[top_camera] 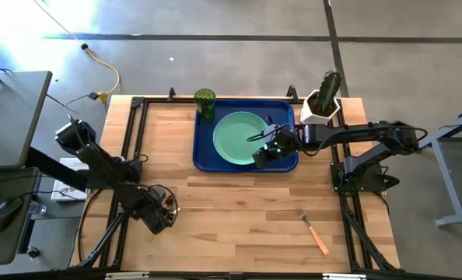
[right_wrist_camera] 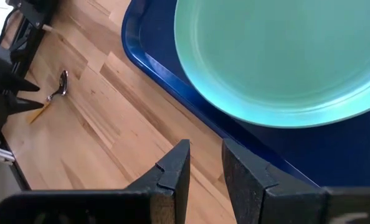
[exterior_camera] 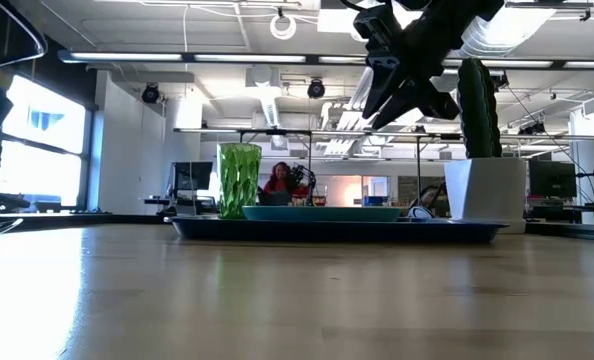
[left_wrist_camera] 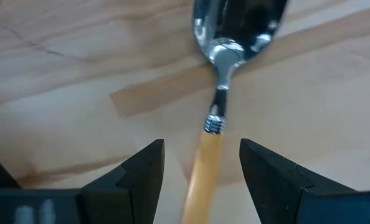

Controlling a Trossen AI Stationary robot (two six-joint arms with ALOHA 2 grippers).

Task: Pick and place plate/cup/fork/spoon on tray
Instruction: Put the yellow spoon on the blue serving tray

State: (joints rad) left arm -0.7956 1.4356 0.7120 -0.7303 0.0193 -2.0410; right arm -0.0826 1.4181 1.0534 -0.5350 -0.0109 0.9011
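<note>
Seen from above, a wooden table (top_camera: pixel 239 210) fills the middle of the frame, with a dark robot arm at each side.

The left arm runs diagonally from the frame's left edge down toward the lower left of the table, ending at the left gripper (top_camera: pixel 166 208), which sits low over the wood. In the left wrist view its two dark fingers (left_wrist_camera: pixel 141 171) stand wide apart on either side of the orange handle of the spoon (left_wrist_camera: pixel 219 99), which lies flat on the table with its silver bowl pointing away. The fingers are open and not closed on the handle; whether they touch it cannot be told.

The right arm reaches in from the right edge, stretched horizontally toward the upper middle of the frame. The right gripper (top_camera: pixel 266 149) hangs above the lower right part of the dark-blue tray (top_camera: pixel 204 159), just beside the plate (top_camera: pixel 239 138). In the right wrist view its fingers (right_wrist_camera: pixel 172 171) are partly open with a narrow gap, and they hold nothing.

The mint-green plate lies inside the tray. The green cup (top_camera: pixel 205 101) stands at the tray's upper left corner. The fork (top_camera: pixel 314 230) lies on the bare wood at the lower right, well apart from the tray. A white pot with a cactus (top_camera: pixel 324 97) stands off the tray's upper right corner.
</note>
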